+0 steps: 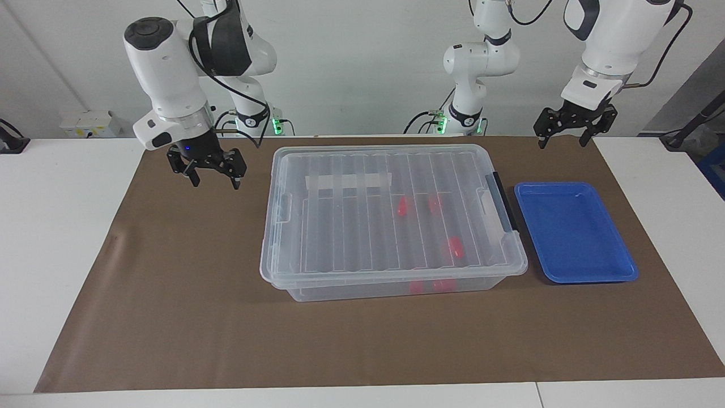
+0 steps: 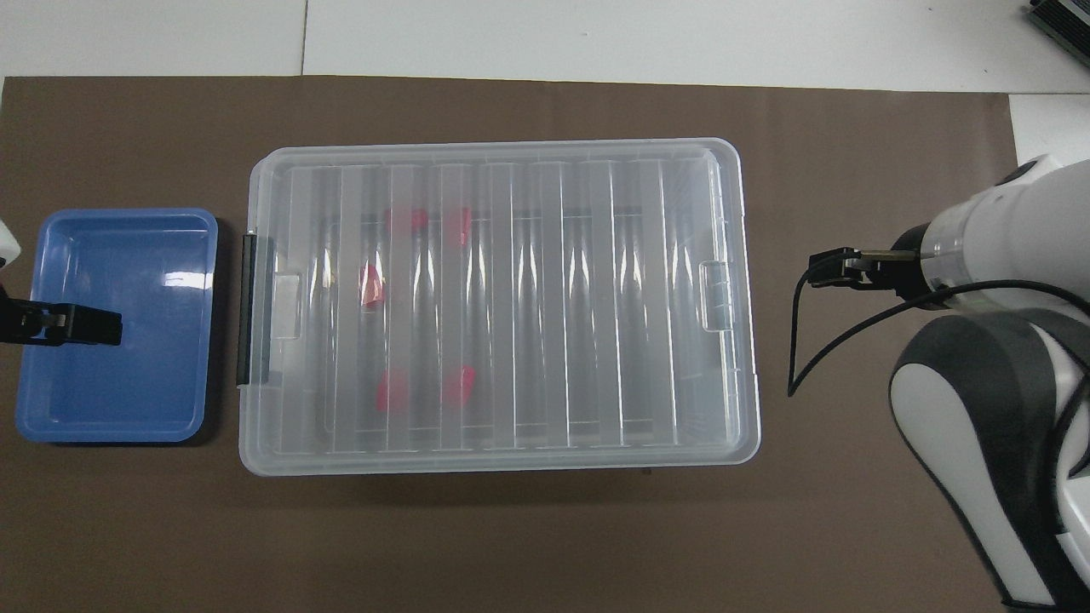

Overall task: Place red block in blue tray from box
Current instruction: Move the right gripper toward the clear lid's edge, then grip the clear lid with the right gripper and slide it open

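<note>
The box (image 1: 391,218) sits in the middle of the bench (image 1: 68,226) with its clear lid still on. Five red blocks lie inside, at the end toward the blue tray (image 1: 575,232). One red block (image 1: 455,247) is closest to the tray. The tray is empty and sits just beside the box's black handle (image 1: 504,201), at 3 o'clock in the facing view.

The left gripper (image 1: 573,133) hangs high above the tray. Its fingers are open and hold nothing. The right gripper (image 1: 215,173) hangs at 9 o'clock from the box, fingers open and empty too.

The lid has to come off first. A good way may be to lift it straight up and set it well away from the tray.
</note>
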{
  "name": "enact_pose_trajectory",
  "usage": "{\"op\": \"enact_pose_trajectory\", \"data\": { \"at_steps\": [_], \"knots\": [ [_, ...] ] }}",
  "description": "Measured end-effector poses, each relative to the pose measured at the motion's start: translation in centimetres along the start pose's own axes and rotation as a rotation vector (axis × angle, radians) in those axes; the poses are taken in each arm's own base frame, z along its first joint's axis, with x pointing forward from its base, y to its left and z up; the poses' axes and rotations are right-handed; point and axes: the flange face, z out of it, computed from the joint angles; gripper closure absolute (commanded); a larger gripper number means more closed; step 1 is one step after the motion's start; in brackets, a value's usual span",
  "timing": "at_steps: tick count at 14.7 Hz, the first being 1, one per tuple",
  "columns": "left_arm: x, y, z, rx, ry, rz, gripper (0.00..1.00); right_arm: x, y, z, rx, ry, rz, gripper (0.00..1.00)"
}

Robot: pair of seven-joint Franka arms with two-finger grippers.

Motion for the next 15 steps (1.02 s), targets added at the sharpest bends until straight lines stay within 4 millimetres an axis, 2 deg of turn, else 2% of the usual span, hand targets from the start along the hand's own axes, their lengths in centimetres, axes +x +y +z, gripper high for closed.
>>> {"op": "enact_pose_trajectory", "data": {
  "at_steps": [5,7,13,15],
  "knots": [
    [0.0,0.0,0.0,0.0,0.0,0.0,0.0,-0.6,-3.2,4.4,0.016,0.028,-0.048,0.04],
    [0.0,0.0,0.0,0.0,0.0,0.0,0.0,-0.5,-3.9,5.6,0.016,0.021,-0.058,0.04],
    [0.0,0.0,0.0,0.0,0.0,0.0,0.0,-0.8,-6.8,6.5,0.031,0.042,-0.066,0.03],
    [0.0,0.0,0.0,0.0,0.0,0.0,0.0,-1.0,-6.9,7.1,0.028,0.033,-0.067,0.04]
  ]
}}
